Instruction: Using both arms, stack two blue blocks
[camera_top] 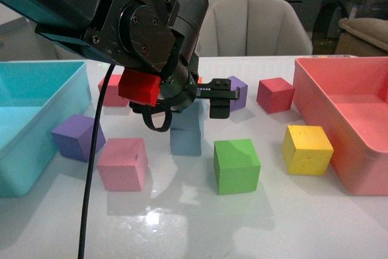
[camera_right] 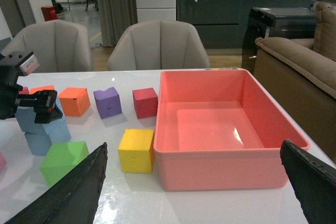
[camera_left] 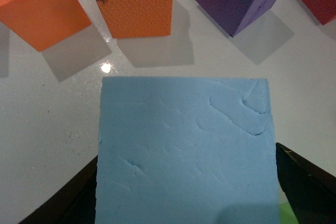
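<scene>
The white tabletop (camera_top: pixel 200 228) has a pink block (camera_top: pixel 123 163), a green block (camera_top: pixel 236 165) and a yellow block (camera_top: pixel 307 149) sitting nearest the robot. Just behind them, one blue block (camera_top: pixel 185 141) rests on the tabletop. The other blue block (camera_right: pixel 30 118) sits on top of it, a little crooked. The left pincer (camera_right: pixel 38 115) is around this top block, one finger on each side, but I cannot tell if it is squeezing or has let go. So the stack looks almost done. I think the arm only needs to lift away. The right pincer (camera_right: pixel 194 184) is spread wide and holds nothing, far from the stack.
</scene>
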`<state>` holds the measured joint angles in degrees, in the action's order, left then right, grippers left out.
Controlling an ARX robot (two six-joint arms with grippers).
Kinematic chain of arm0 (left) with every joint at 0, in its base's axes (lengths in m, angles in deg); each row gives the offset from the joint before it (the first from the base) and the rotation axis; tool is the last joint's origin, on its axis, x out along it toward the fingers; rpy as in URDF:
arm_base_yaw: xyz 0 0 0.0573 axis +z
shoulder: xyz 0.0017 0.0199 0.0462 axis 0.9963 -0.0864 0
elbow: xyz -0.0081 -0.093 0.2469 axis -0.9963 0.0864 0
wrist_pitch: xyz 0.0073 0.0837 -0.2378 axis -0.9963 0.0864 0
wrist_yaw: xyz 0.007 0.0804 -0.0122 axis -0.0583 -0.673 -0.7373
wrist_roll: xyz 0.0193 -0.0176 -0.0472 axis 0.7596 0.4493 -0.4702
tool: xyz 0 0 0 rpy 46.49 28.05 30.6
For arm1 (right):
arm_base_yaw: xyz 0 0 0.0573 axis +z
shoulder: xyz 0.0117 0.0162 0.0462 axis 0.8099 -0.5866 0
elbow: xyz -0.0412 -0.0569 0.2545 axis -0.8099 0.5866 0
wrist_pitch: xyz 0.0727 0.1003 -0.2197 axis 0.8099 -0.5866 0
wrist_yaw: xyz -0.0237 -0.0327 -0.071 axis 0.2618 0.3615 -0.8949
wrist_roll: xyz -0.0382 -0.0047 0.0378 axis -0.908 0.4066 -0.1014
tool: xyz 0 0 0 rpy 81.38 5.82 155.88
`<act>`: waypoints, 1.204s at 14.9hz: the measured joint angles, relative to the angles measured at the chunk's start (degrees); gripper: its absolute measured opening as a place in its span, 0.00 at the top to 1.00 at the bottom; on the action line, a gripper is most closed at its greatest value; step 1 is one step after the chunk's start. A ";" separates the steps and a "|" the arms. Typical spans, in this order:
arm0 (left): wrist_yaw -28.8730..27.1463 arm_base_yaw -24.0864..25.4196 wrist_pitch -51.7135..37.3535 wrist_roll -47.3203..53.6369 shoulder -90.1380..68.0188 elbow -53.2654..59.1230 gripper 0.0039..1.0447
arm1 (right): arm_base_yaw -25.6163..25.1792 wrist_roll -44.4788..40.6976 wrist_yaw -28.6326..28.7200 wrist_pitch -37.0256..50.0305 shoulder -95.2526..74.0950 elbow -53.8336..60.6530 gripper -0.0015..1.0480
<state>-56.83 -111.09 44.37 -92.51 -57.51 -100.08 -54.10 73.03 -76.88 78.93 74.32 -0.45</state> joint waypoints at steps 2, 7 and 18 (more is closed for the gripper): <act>-0.09 0.00 -1.07 0.55 0.59 0.59 0.06 | 0.00 0.00 0.02 0.02 0.00 0.00 0.06; 1.29 -0.59 -9.14 2.84 12.31 9.55 0.06 | 0.00 0.00 0.00 0.02 0.00 0.00 0.06; -11.34 4.13 -32.13 12.96 78.84 66.01 0.71 | 0.00 0.00 0.04 0.02 0.00 0.00 0.06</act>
<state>-68.17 -106.96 12.24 -79.55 21.33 -34.07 -54.10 73.03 -76.84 78.96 74.32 -0.45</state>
